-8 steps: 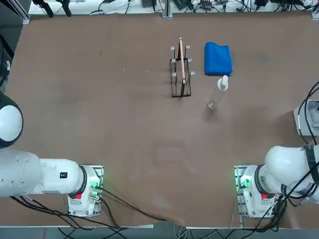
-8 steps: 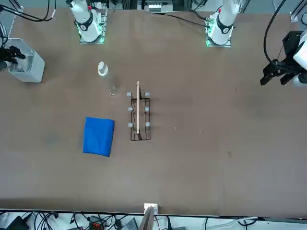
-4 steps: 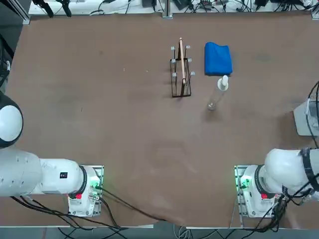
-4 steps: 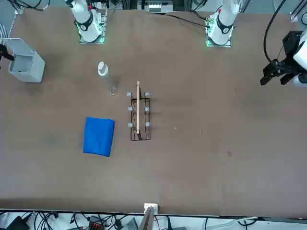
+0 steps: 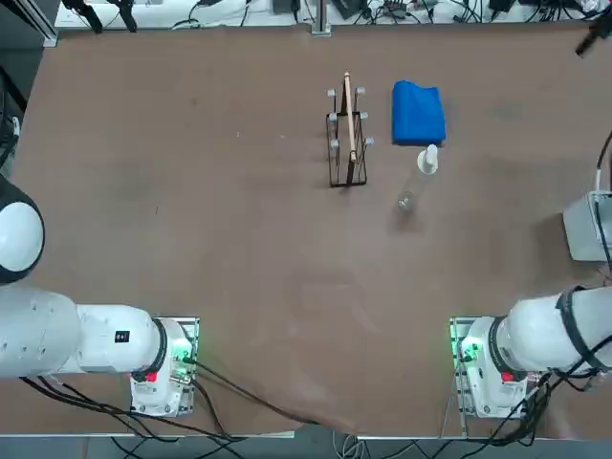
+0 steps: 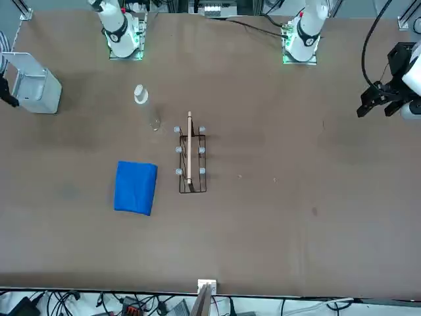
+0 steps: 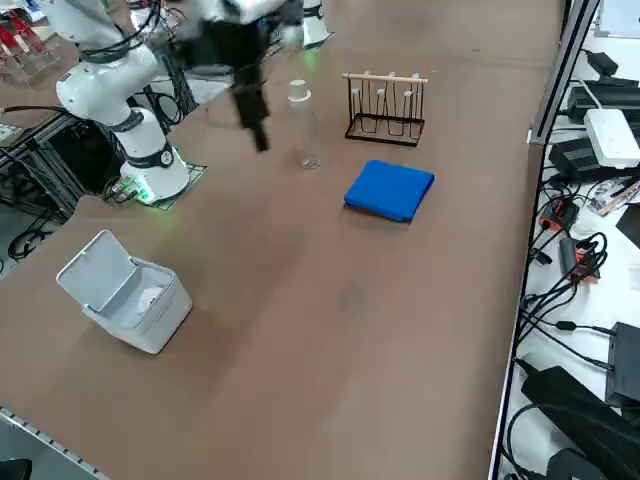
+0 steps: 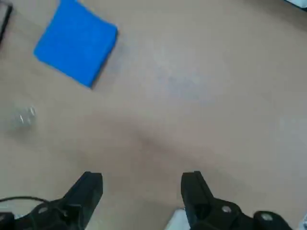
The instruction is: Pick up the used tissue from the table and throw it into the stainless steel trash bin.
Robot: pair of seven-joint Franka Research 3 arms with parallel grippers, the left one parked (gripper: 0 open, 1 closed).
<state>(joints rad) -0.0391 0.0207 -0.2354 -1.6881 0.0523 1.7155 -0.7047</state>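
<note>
Right gripper (image 8: 141, 184) spread wide, empty, above brown matte table (image 8: 201, 96). White metal trash bin (image 7: 125, 290) sits lower left in side view, lid up.

The brown table (image 5: 239, 258) carries a black wire rack (image 5: 346, 139) and blue cloth (image 5: 418, 112) near its far edge, a clear bottle (image 5: 418, 177) beside them, and the stainless steel trash bin (image 7: 128, 295) at the right edge.

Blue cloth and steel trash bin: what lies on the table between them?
Only bare table separates the blue cloth and the trash bin, as the right side view shows. The right hand hovers open above the table.
</note>
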